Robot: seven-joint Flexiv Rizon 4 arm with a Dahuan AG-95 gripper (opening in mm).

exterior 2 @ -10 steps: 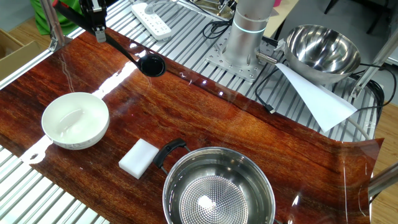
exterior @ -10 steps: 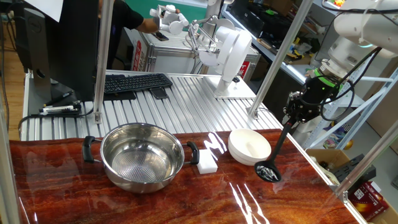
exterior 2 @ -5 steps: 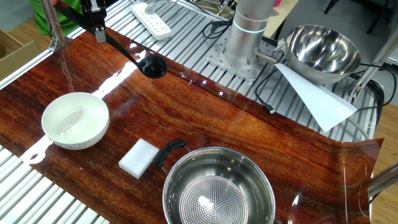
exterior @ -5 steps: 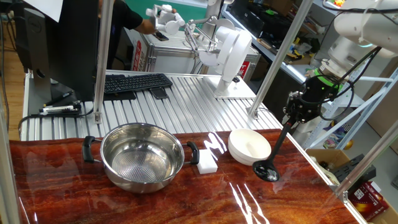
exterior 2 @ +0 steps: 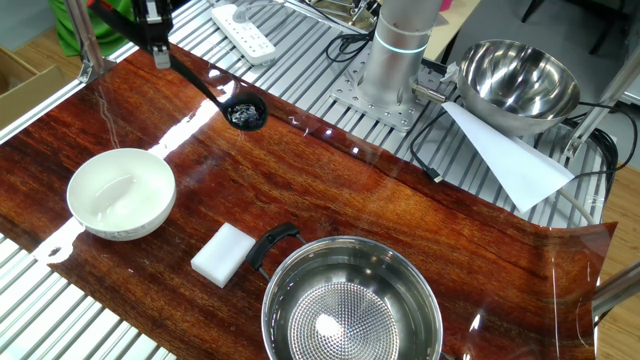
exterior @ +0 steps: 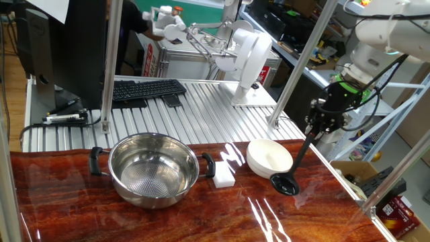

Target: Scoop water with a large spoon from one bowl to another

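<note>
Hanging from the gripper point(exterior: 318, 129), the large spoon point(exterior: 295, 165) is slanting down toward the table, its dark handle running from the fingers at the top to the small black cup, which is hovering low just beside the white bowl point(exterior: 269, 158) on the side toward the robot's base. Narrowly parted, the jaws are pinching the upper end of the handle, though from this distance the exact contact is hard to make out. Taking the white bowl as the landmark, the white block point(exterior: 223, 175) is lying between it and the steel bowl, and the steel bowl is sitting well apart from the spoon's cup. That is the relation the coming move is turning on: the cup is pointing down and away from the fingers, and the source of water is lying across open table from it. Judging by this, the arm is needing to carry the spoon over open table past the white bowl and the block before dipping into the steel bowl.
</note>
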